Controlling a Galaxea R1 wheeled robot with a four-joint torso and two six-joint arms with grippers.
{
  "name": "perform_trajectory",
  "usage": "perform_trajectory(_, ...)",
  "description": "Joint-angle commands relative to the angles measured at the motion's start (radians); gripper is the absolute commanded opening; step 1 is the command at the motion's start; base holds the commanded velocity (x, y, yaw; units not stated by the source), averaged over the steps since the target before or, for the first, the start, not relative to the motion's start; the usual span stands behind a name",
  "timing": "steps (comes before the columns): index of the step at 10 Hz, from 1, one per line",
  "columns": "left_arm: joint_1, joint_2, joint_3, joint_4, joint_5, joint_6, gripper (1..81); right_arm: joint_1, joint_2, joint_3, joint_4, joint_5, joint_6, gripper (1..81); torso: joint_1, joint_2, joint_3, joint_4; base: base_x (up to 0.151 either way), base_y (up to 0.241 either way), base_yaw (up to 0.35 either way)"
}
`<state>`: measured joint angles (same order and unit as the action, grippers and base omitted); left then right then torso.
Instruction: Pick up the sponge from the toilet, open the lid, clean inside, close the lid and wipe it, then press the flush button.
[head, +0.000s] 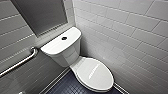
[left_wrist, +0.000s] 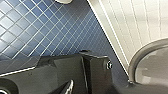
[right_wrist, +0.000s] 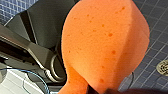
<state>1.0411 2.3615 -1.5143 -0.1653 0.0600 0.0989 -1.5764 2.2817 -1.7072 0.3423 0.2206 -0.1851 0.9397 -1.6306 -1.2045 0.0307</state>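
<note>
Item: small orange-red porous sponge (right_wrist: 105, 42), clamped at its waist in the right claw (right_wrist: 95, 89), above dark-blue floor tiles (right_wrist: 155, 32). White glossy oval lid (head: 93, 72) lay shut; lifting it likely wanted an under-rim hook.

Right hand (right_wrist: 100, 90) – gripping sponge (right_wrist: 105, 42), left wrist (left_wrist: 75, 75) angled down

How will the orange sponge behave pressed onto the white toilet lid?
The orange porous sponge looks pitted and foamy, so it will probably squash, not stay stiff, and feel light. The glossy white oval lid looks smooth, so the sponge may slide.
</note>
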Motion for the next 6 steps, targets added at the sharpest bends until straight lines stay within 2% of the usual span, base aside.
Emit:
perform_trajectory(1,-0.103,0.039,-0.085,-0.058,0.076,-0.079,81.1,-0.074,-0.016,0.049,-0.052,-0.084,-0.005,1.0,0.0,0.0,0.0,0.0,0.0,0.0,0.0)
perform_trajectory(4,-0.172,0.111,-0.145,-0.117,0.165,-0.082,81.1,-0.121,0.033,0.029,-0.074,-0.083,-0.007,1.0,0.0,0.0,0.0,0.0,0.0,0.0,0.0)
perform_trajectory(6,-0.18,0.144,-0.17,-0.157,0.187,-0.088,81.1,-0.123,0.058,-0.005,-0.074,-0.084,-0.005,1.0,0.0,0.0,0.0,0.0,0.0,0.0,0.0)
